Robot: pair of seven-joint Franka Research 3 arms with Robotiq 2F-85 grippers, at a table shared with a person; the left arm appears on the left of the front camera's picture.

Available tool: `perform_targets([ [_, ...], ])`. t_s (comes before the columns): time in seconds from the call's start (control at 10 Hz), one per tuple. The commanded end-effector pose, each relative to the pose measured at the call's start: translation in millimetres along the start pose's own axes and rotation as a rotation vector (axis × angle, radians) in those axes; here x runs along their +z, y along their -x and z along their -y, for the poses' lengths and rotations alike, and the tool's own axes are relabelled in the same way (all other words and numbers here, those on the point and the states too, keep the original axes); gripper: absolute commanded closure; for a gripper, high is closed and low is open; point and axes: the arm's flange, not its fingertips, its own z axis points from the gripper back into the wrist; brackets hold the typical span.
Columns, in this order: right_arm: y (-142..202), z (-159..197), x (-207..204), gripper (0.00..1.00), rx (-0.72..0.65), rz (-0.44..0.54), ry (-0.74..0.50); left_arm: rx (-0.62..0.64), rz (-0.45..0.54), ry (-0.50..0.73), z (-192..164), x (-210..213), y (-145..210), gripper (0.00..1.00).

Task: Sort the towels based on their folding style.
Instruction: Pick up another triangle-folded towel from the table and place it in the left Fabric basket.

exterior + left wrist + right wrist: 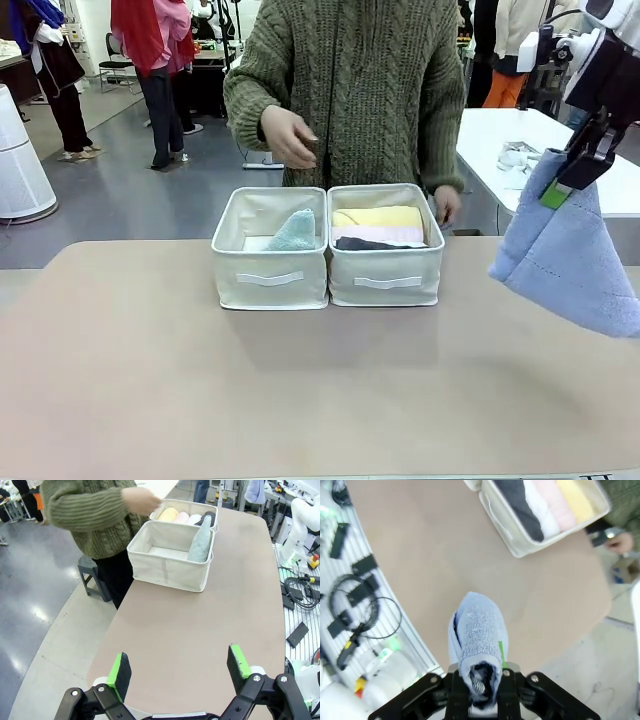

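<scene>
Nearly done. Binned: four rolls [378, 216] in right bin [386, 283], pale teal cone [295, 232] in left bin [268, 280]. Left to place: light blue cone [570, 250], clamped in right end effector [575, 172], hanging above right side of desk [300, 380]. Spread apart, empty, at near side: left end effector [180, 672].

The left end effector [180, 672] is hovering over the beige tabletop [200, 630], its green-padded jaws standing wide apart and gripping nothing. Further along, the nearer cream fabric bin [165, 565] is holding a pale teal terry cone towel [201, 545], which is leaning upright against one wall. Touching it, the farther cream fabric bin [216, 520] is holding a yellow terry roll [168, 514], a pale pink terry roll [181, 517], a white terry roll [194, 519] and a dark grey terry roll [207, 517] side by side. A person's hand [142, 500] is raised behind the bins.
</scene>
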Motion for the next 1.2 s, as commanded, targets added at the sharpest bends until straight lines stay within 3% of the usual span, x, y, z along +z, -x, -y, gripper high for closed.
perform_targets([
  [0.0, -61, -7, 22, 0.82, 0.090, 0.004, 0.047, 0.001, -0.002, -0.005, 2, 1, 0, 0.00],
  [0.3, -205, -19, 31, 0.82, 0.251, -0.025, 0.175, 0.001, -0.002, -0.005, 2, 1, 0, 0.00],
  [0.4, -255, -25, 14, 0.82, 0.308, 0.000, 0.185, 0.001, -0.002, -0.005, 2, 1, 0, 0.00],
  [0.6, -321, -27, -16, 0.82, 0.360, 0.050, 0.210, 0.001, -0.002, -0.005, 2, 1, 0, 0.00],
  [0.8, -350, -17, -24, 0.82, 0.341, 0.079, 0.234, 0.001, -0.002, -0.005, 2, 1, 0, 0.00],
  [0.9, -352, -19, -21, 0.82, 0.340, 0.073, 0.179, 0.001, -0.002, -0.005, 2, 1, 0, 0.00],
  [1.0, -338, -30, -21, 0.82, 0.285, -0.071, 0.131, 0.001, -0.002, -0.005, 2, 1, 0, 0.00],
  [1.1, -349, -17, -40, 0.82, 0.365, 0.085, 0.191, 0.001, -0.002, -0.005, 2, 1, 0, 0.00],
])
